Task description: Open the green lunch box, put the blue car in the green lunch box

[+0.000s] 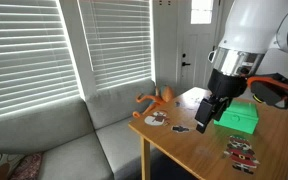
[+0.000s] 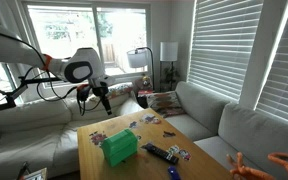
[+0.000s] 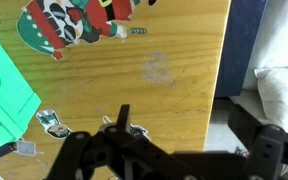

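Over the wooden table point(image 1: 184, 150): the gripper point(image 1: 208, 118) hangs clear of the top, jaws spread wide, nothing between them.
Green lunch box point(image 1: 239, 118): lid down, on the table just beside the gripper; a corner shows at the left of the wrist view.
Flat toy figures point(image 3: 79, 22): lying on the wood near the box.
Sofa point(image 1: 114, 140): beside the table.

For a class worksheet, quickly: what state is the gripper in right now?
Gripper: open, holding nothing.
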### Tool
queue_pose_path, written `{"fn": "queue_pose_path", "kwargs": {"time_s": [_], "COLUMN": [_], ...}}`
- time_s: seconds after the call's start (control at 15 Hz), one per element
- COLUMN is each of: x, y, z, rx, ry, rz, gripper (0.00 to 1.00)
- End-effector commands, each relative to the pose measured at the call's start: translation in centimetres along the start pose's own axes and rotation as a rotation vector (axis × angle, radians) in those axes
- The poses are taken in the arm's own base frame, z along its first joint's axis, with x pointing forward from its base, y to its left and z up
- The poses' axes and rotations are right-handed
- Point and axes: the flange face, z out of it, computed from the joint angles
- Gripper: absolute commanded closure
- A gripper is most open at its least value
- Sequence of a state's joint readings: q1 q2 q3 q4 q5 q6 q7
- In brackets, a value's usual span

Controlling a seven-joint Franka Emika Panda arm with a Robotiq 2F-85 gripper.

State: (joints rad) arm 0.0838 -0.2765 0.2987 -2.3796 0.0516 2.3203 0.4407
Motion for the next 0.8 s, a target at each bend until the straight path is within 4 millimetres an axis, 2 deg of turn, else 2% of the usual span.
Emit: {"fn": "queue_pose_path", "kwargs": {"time_s": [0.0, 0.27, 0.73], "x": [0.0, 0.0, 1.2], "y": [0.0, 0.0, 6.2], "z": [0.0, 0.0, -1.6], "rx": [0.000, 0.000, -0.137], "ry": [-0.001, -0.001, -0.069], "rz": [0.000, 0.000, -0.211], "gripper": [0.00, 0.00, 0.00]}}
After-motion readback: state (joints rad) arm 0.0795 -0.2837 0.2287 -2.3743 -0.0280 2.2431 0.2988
